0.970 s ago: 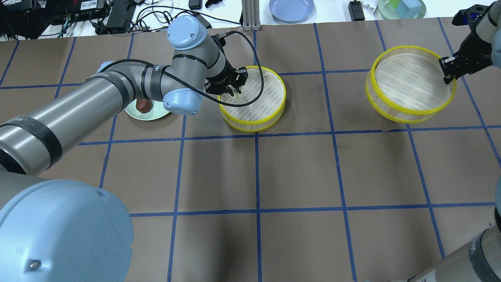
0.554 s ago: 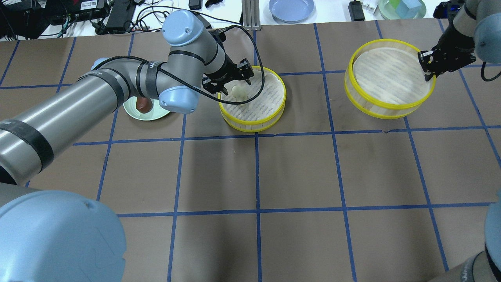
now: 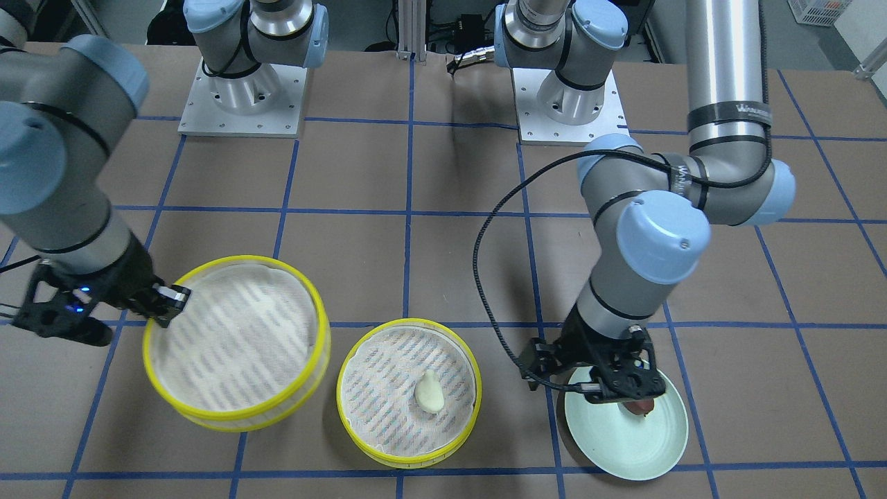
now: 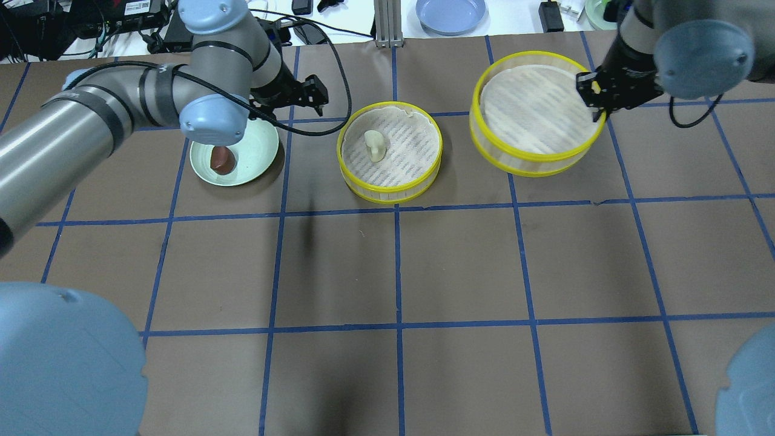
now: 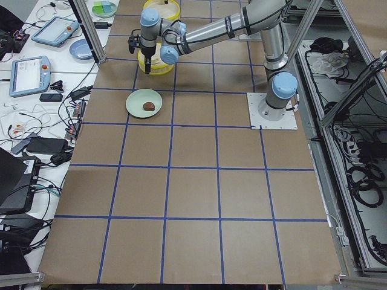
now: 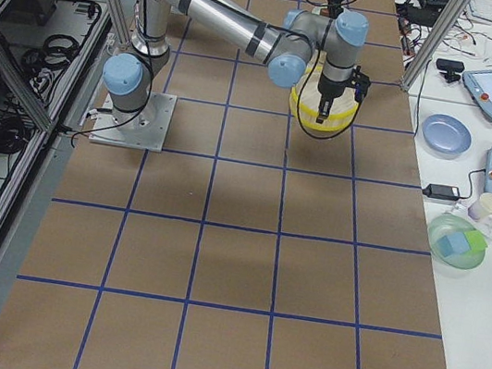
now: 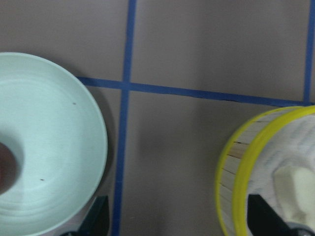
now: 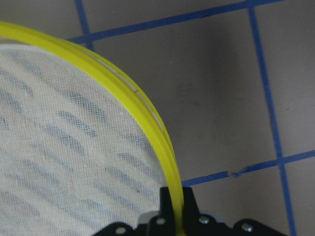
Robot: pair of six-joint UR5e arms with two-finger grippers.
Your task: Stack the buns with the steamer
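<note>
Left end effector (image 4: 312, 97) spread, right end effector (image 4: 596, 91) clamped

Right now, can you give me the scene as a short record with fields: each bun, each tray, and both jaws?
white bun: lying in the tray on the table
brown bun: on the green plate
second tray: empty, held off the table, tilted
right jaws: shut on the second tray's rim
left jaws: open, empty, above the gap between green plate and tray on the table

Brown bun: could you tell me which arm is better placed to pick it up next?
Left: the left gripper hangs open by the plate, near the bun; the right gripper is shut on a tray.
</note>
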